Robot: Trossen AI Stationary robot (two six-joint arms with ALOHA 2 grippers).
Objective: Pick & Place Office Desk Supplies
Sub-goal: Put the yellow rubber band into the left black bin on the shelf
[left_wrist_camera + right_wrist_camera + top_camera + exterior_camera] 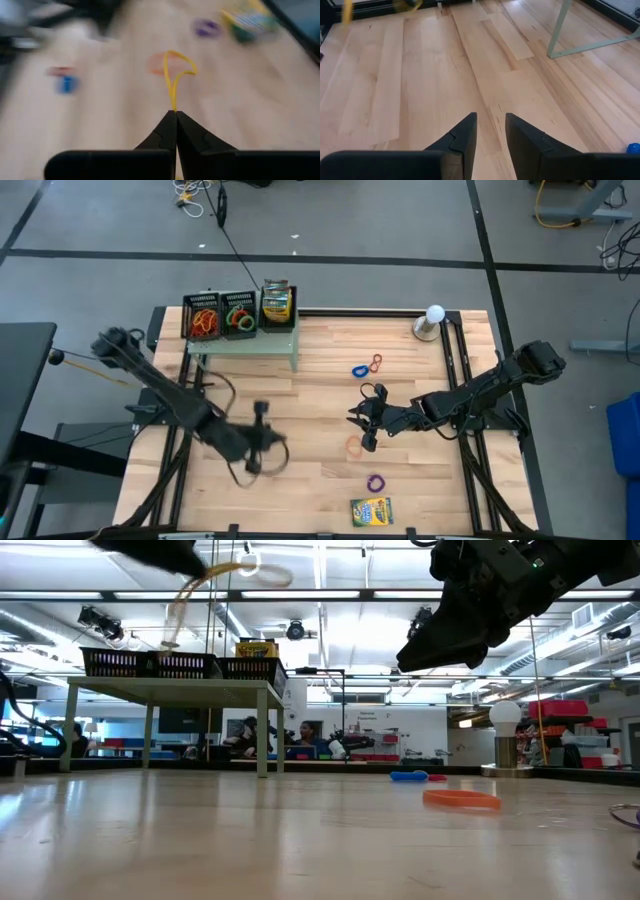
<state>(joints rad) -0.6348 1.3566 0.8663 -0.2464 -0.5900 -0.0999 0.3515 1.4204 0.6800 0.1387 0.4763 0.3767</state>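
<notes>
**A:** Where are we? I see the table [300, 380] with the pale green stand [245, 343] at eleven o'clock carrying the three mesh trays [222, 315]

**B:** I'm mid-carry, I'd say. My left gripper [175, 114] is pinched tight on a yellow rubber band [176, 75], lifted off the wood around seven o'clock. The right gripper [490, 125] hovers near the table's centre, jaws parted, nothing between them

**A:** So next?

**B:** In my judgement, swing the left arm up toward eleven and release over a tray. Two trays already hold bands; the third holds a crayon box [277, 302]. The grip has only a thin bit of the loop, so I'd move gently

**A:** How does the band look?

**B:** Thin, stretched into a teardrop standing out from the fingertips

**A:** What's left?

**B:** Another crayon box [371, 510] at five o'clock, a purple band [375, 481] just above it, an orange band [353, 446] near centre, blue and red ones [366, 366] toward one o'clock
</notes>
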